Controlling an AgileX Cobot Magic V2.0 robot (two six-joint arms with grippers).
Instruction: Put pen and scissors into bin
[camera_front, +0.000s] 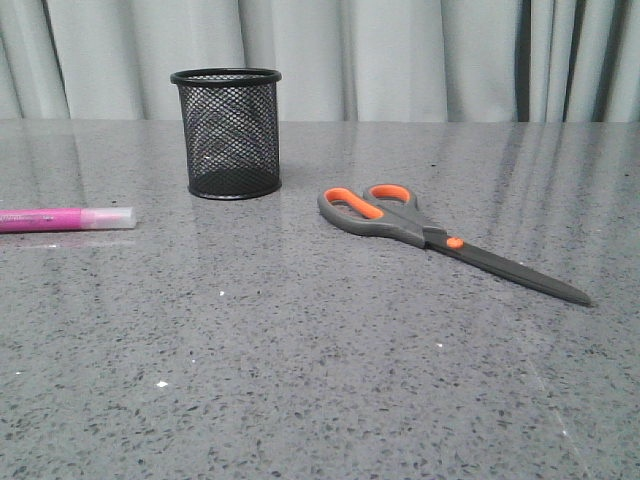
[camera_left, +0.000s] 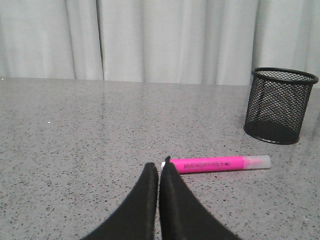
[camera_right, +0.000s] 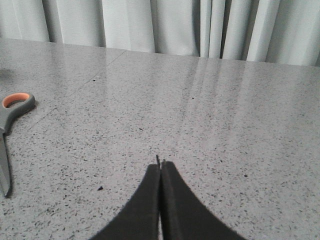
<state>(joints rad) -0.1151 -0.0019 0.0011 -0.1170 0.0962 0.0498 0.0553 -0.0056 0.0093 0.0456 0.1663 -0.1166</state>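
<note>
Nothing is in the bin (camera_front: 227, 132) yet — it stands upright toward the back of the grey speckled table (camera_front: 300, 380), its mesh showing nothing inside. The pen (camera_front: 62, 219) lies flat well to its left, the whitish cap pointing toward the bin; the scissors (camera_front: 440, 238) lie closed to its right, handles nearest the bin and blades running away from it.

The left end effector (camera_left: 159, 167) has its fingers pressed together, holding nothing, with the tips in the air, still short of the pen. The right end effector (camera_right: 160, 165) is likewise closed and empty, the scissors well off to one side.

The pen looks light, stiff and smooth — likely to roll, so a pinch across mid-barrel seems safest. The scissors look heavier and rigid; near the pivot, or the handle neck, should balance best.
</note>
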